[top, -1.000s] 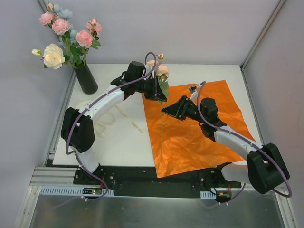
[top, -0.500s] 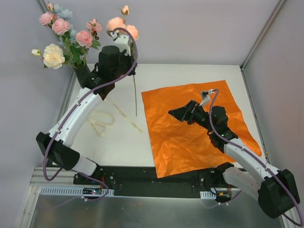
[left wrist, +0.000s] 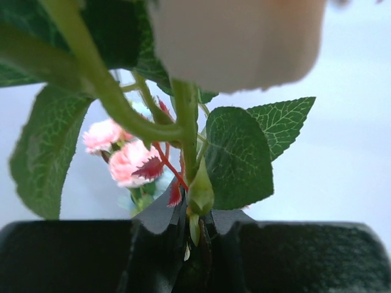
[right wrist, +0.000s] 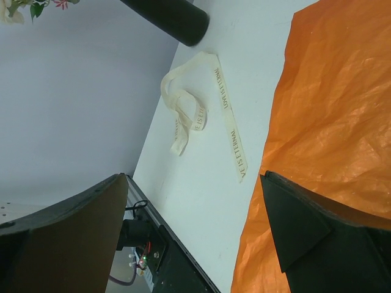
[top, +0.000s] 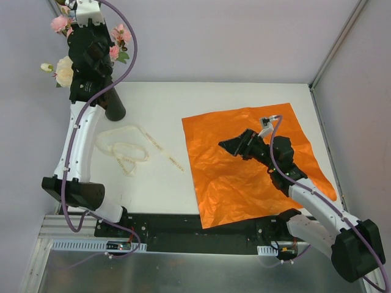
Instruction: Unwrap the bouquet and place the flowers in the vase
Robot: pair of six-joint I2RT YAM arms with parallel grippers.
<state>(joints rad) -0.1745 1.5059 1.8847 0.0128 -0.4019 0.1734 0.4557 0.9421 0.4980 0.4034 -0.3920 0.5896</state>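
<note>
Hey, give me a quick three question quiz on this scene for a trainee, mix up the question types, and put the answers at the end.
1. Fill in: seen from the top camera, the cream ribbon lies on the table to the ____ of the orange paper.
2. True or false: the right gripper is shut on the orange paper.
3. The left gripper is shut on: A the ribbon, B a flower stem, C the orange paper.
Key: 1 left; 2 false, it is open and empty; 3 B.
</note>
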